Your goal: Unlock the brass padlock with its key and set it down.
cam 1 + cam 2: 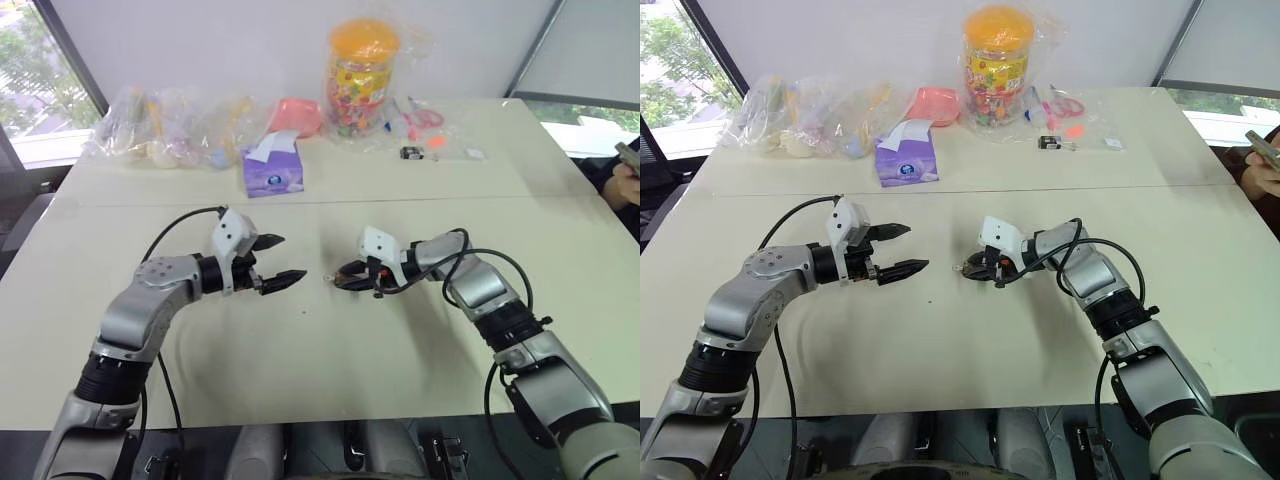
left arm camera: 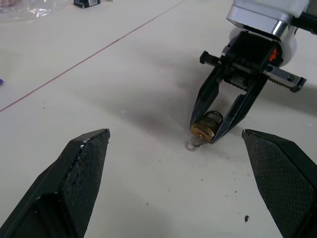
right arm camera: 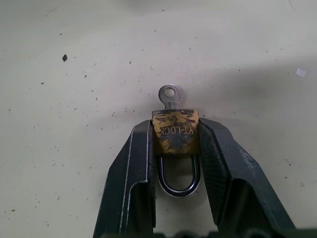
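Observation:
The brass padlock lies low on the pale table, its silvery shackle pointing back between the fingers. My right gripper is shut on its worn golden body from both sides. The key sticks out of the lock's far end, its round ring showing. From the head, the right gripper sits mid-table, pointing left. My left gripper hovers a short way to the left, open and empty, facing the padlock and key.
At the table's back stand a purple tissue box, a jar with an orange lid, several plastic bags and a small black-and-white item. A person's hand shows at the right edge.

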Controlling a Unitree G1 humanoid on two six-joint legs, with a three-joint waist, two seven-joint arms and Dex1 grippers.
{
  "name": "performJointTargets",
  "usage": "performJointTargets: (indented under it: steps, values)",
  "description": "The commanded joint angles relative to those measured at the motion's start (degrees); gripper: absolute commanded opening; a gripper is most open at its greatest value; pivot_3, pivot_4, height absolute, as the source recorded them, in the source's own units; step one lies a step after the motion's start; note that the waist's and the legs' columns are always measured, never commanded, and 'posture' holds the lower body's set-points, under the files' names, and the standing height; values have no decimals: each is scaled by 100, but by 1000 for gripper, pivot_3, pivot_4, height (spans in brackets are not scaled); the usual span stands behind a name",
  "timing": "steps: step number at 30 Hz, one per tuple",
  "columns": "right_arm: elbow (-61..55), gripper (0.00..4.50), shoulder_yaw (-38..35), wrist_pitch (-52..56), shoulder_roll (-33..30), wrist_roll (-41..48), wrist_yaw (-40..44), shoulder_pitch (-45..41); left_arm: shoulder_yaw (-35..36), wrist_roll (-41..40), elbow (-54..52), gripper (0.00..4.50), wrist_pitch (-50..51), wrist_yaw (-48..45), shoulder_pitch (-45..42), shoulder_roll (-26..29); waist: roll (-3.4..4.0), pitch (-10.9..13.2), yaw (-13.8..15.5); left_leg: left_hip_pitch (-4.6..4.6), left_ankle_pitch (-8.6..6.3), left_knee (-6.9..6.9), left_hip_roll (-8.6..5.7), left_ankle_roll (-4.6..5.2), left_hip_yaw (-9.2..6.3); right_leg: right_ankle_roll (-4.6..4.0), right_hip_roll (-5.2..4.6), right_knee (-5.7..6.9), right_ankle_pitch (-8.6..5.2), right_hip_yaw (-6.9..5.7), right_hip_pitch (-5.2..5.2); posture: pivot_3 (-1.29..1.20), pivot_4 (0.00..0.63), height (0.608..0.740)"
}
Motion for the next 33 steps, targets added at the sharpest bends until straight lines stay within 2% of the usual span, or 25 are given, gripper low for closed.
performJointTargets:
  steps: [1,8,11,20,28,32,33]
  values:
    - [-331,706,-198,-838,-89,-592,-916,197,99,-176,-60,4500,142,-9,-283,-64,0,0,1,0,0,0,1,0,0,0,0,1,0,0,0,0,150,737]
    - [-1932,706,-510,-3518,-854,-2346,-2931,1010,251,-876,188,4500,1007,-234,-907,-261,2,2,13,-12,1,3,-12,-2,4,2,-5,-3,-1,2,-6,0,150,737]
    - [-2536,706,-594,-4144,-935,-2842,-3438,1420,382,-1326,307,4500,1484,-445,-1178,-260,1,2,-3,-17,1,3,-7,-2,6,5,3,-1,0,7,-14,0,150,737]
    - [-2880,706,-791,-4589,-852,-3363,-3962,1579,114,-1478,530,4500,1812,-1156,-1513,13,0,3,-56,0,5,3,-1,-8,6,-6,13,11,-6,13,-6,0,150,737]
    - [-2912,706,-936,-4904,-846,-3528,-4220,1471,139,-1471,562,4500,1785,-1230,-1538,-63,0,3,-87,0,5,2,-3,-8,7,-5,13,10,-6,17,-6,0,150,737]
    - [-2964,706,-944,-4957,-836,-3502,-4163,1501,152,-1450,604,3268,1733,-1222,-1576,-124,0,3,-86,-1,5,3,-3,-8,7,-5,12,10,-6,18,-6,0,150,737]
    - [-2978,706,-940,-4972,-836,-3503,-4149,1503,157,-1445,615,2747,1712,-1208,-1592,-150,0,3,-84,-1,5,3,-3,-8,8,-5,12,10,-6,19,-6,0,150,737]
